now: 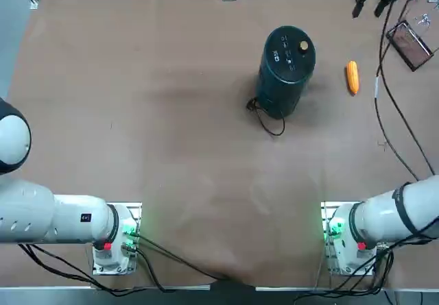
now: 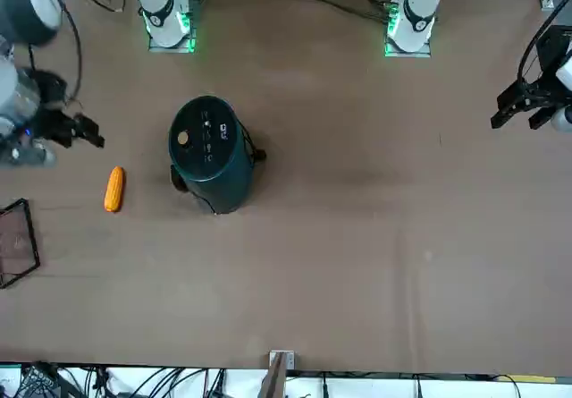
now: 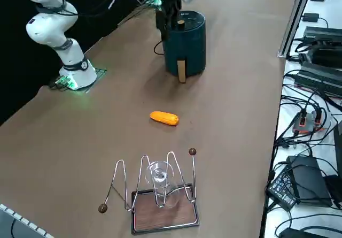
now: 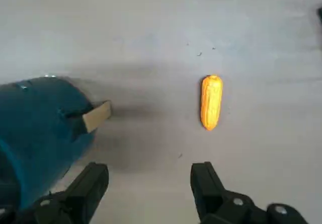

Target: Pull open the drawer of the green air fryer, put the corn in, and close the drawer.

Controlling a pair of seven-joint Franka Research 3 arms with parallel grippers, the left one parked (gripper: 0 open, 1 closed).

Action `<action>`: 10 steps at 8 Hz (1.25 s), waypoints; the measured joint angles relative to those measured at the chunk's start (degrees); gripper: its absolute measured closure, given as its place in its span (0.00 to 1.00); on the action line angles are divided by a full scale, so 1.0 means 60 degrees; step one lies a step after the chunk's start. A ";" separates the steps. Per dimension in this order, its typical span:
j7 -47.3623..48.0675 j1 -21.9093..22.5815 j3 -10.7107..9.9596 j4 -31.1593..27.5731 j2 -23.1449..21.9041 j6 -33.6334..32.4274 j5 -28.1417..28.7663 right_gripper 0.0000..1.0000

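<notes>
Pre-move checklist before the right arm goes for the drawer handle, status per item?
1. Drawer shut, tan handle exposed: ok.
2. Right pincer open and holding nothing: ok.
3. Corn lying free on the table, apart from the green air fryer: ok.
4. Pincer lined up with the handle: not ok, it hangs high between fryer and corn.
5. Cord trails on the side away from the handle: ok.
6. Drawer slides freely: cannot tell.

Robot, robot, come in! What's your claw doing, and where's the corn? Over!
Right claw open, empty, up above the table. Corn lying beside the green air fryer, untouched. Drawer shut. Nothing blocking.
</notes>
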 joint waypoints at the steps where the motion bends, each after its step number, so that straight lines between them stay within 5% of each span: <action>1: 0.0471 0.0000 0.0000 -0.0040 0.0469 0.0430 0.0259 0.00; 10: 0.8666 0.1011 0.0068 -0.0132 0.2874 0.2151 0.2080 0.00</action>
